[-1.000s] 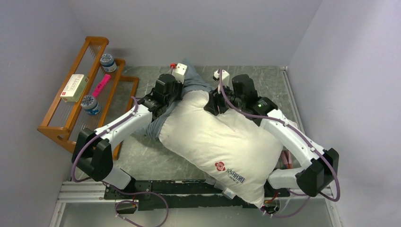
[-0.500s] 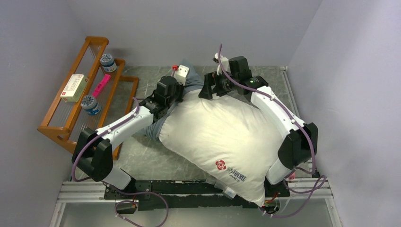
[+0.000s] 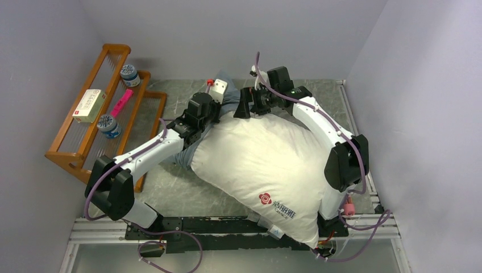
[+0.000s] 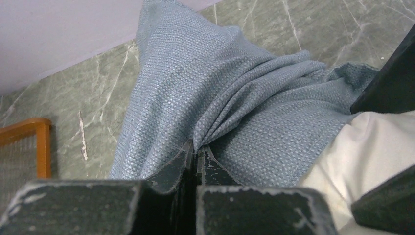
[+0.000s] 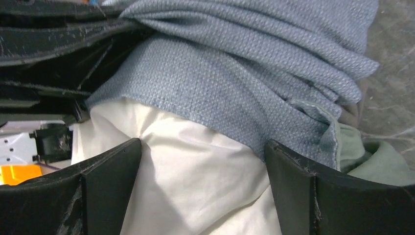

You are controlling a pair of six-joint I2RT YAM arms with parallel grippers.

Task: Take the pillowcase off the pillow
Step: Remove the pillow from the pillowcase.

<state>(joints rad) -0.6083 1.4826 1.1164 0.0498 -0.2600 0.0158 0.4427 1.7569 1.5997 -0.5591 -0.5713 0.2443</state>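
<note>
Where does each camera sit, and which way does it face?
Top external: high behind the bases, looking down on the table; both arms show.
Left wrist: on that arm, looking along the left end effector, shut on the grey-blue pillowcase.
Right wrist: on that arm, looking past the open right end effector at the white pillow.
Shared: both wrist views show the pillowcase's edge over the pillow.

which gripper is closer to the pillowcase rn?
Left. The left gripper is shut on a fold of the grey-blue pillowcase. The right gripper is open over the white pillow, beside the pillowcase's hem, holding nothing.
</note>
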